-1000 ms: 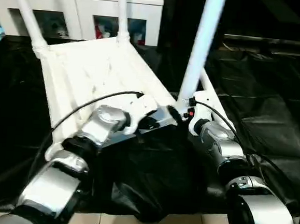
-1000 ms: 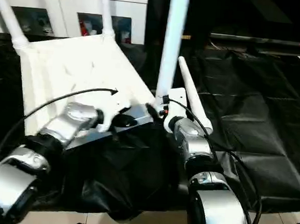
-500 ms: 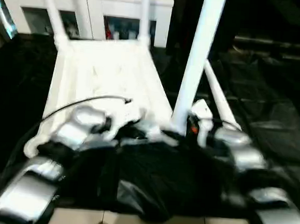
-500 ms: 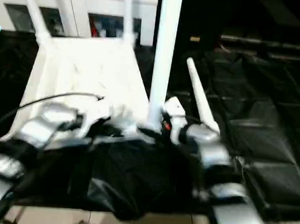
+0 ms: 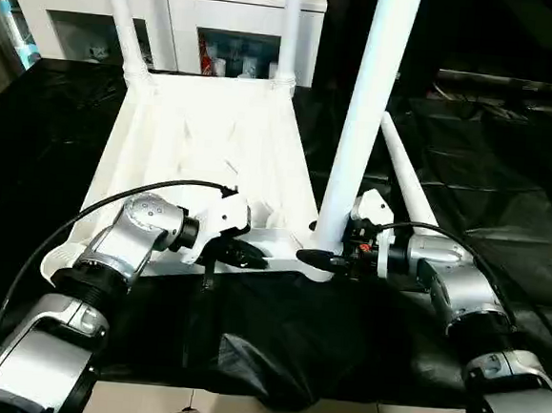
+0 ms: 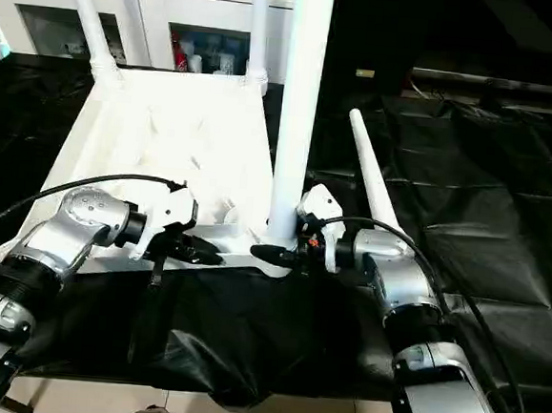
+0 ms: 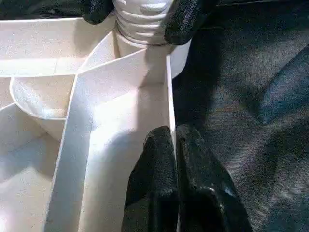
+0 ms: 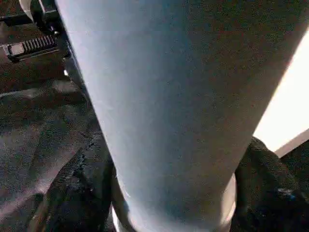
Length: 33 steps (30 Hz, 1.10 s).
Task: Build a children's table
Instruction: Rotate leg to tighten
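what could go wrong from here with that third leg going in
1. The right gripper has its jaws around the base of the upright leg at the near corner socket; the tall leg could tilt and bind.
2. The left gripper only pinches the thin rim of the tabletop, so it may slip or twist.
3. The loose leg lies beside the right arm and could be knocked away.

**Hidden and cut off**

Three upright legs run out past the frame's 12 o'clock edge: near leg (image 5: 363,127), far legs (image 5: 119,12) and (image 5: 290,26). Tops unseen. Fourth leg (image 5: 407,183) lies flat; its thick end is hidden behind the right hand (image 5: 334,259). Tabletop (image 5: 205,134): near rim partly covered by both forearms. Cabinet (image 5: 177,7) contents behind the glass too small to identify. Black sheet (image 5: 508,177) hides the surface beneath.
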Available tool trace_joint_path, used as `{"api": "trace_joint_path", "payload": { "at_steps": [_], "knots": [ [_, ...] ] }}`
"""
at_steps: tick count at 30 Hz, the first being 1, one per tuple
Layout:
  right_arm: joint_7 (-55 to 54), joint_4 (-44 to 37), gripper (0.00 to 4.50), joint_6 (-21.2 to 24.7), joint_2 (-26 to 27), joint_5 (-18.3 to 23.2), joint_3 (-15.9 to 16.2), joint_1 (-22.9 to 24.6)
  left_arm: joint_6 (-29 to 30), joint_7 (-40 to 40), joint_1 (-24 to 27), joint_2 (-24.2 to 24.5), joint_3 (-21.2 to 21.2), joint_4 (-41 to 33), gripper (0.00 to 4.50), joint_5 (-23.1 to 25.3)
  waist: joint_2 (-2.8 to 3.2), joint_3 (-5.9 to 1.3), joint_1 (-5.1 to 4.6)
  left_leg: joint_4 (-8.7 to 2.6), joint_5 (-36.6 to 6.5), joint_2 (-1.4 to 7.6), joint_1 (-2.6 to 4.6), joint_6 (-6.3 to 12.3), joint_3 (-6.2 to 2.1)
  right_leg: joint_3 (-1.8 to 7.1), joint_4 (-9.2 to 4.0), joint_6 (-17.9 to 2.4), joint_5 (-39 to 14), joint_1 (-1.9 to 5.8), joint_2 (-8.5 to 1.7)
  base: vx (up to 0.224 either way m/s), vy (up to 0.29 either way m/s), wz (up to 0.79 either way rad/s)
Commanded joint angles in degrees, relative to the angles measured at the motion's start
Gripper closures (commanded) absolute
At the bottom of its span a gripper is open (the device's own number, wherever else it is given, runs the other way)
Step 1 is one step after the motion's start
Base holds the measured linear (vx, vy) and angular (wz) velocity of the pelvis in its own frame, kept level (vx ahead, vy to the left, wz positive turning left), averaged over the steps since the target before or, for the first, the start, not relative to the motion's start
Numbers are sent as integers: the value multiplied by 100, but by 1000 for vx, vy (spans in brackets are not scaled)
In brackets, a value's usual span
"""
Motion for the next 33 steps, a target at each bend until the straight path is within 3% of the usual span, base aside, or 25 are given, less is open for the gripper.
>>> {"api": "trace_joint_path", "payload": {
  "at_steps": [1,5,6,7,8,9,10,11,12,16,18,21,22,26,27,31,33],
  "knots": [
    [124,-161,174,76,3,-15,137,35,-147,-155,-74,-125,-77,-327,450,-151,-13,-469,-22,-384,-953,296,136,293,-117,351,-360,-1310,-951,310,-423,0,0,0],
    [-963,256,176,97,218,-271,-4,-6,54,717,-287,-371,83,2,450,29,-24,-458,-40,-396,-1004,298,139,217,-123,353,-375,-1259,-1093,296,-420,0,0,0],
    [-1977,637,176,196,429,-383,-194,-112,239,1325,-482,-592,183,275,450,125,-9,-437,-72,-405,-1091,286,163,124,-121,362,-406,-1242,-1273,258,-420,0,0,0],
    [-1977,637,176,196,429,-383,-194,-112,239,1325,-482,-592,183,275,450,125,-6,-434,-74,-407,-1185,278,187,49,-127,361,-435,-1219,-1444,249,-426,0,0,0],
    [-2326,746,176,265,511,-380,-283,-145,292,1538,-555,-679,209,368,450,160,-61,-431,-102,-419,-1269,258,151,-21,-149,346,-456,-1105,-1741,313,-447,0,0,0],
    [-2881,909,176,311,661,-337,-439,-216,381,1880,-675,-830,246,506,450,202,-10,-424,-109,-419,-1321,261,172,-31,-153,357,-484,-1044,-1890,281,-453,0,0,0],
    [-2881,909,176,311,661,-337,-439,-216,381,1880,-675,-830,246,506,450,202,-36,-443,-150,-418,-1266,264,161,-38,-155,364,-469,-1049,-1737,296,-440,0,0,0],
    [-3735,1171,176,364,907,-250,-688,-342,528,2423,-868,-1085,314,728,450,248,-34,-453,-157,-414,-1176,256,147,-25,-155,365,-449,-1069,-1587,300,-429,0,0,0],
    [-4191,1326,176,375,1050,-191,-825,-424,611,2725,-978,-1232,358,854,450,259,-2,-452,-193,-416,-1136,255,150,-30,-152,371,-438,-1118,-1416,286,-420,0,0,0],
    [-5069,1776,176,229,1552,7,-1071,-757,749,3424,-1224,-1649,386,1137,450,316,2,-482,-185,-382,-936,221,131,91,-133,360,-421,-1214,-987,314,-414,0,0,0],
    [-5108,1858,176,146,1667,-118,-976,-838,711,3469,-1233,-1706,351,1163,450,365,0,-494,-179,-375,-842,225,128,231,-126,354,-387,-1290,-691,329,-406,0,0,0],
    [-4754,1816,176,-54,1804,-81,-964,-882,606,3313,-1162,-1703,309,1089,450,368,-13,-486,-173,-374,-842,225,122,320,-122,352,-391,-1311,-683,340,-416,0,0,0],
    [-4691,1815,120,-99,1835,-54,-1011,-910,560,3242,-1142,-1687,292,1081,450,354,-13,-479,-175,-377,-893,226,124,330,-121,349,-405,-1296,-773,340,-412,0,0,0],
    [-4420,1809,84,-293,1784,-71,-1006,-970,387,2935,-1053,-1568,247,1022,450,313,-9,-476,-201,-388,-1003,236,115,317,-137,346,-412,-1279,-917,348,-423,0,0,0],
    [-4186,1792,84,-345,1708,-99,-909,-972,302,2766,-990,-1485,228,962,450,296,-45,-476,-212,-386,-993,235,115,336,-136,347,-403,-1293,-925,353,-427,0,0,0],
    [-3313,1559,84,-297,1439,-115,-687,-848,111,2308,-844,-1279,194,784,450,227,-23,-481,-255,-378,-892,246,108,421,-132,346,-370,-1393,-682,358,-410,0,0,0],
    [-2483,1200,84,-435,1063,-279,-337,-623,-26,1634,-660,-1027,103,542,450,121,-24,-481,-220,-362,-787,267,91,547,-125,334,-338,-1444,-482,377,-407,0,0,0]
  ]
}}
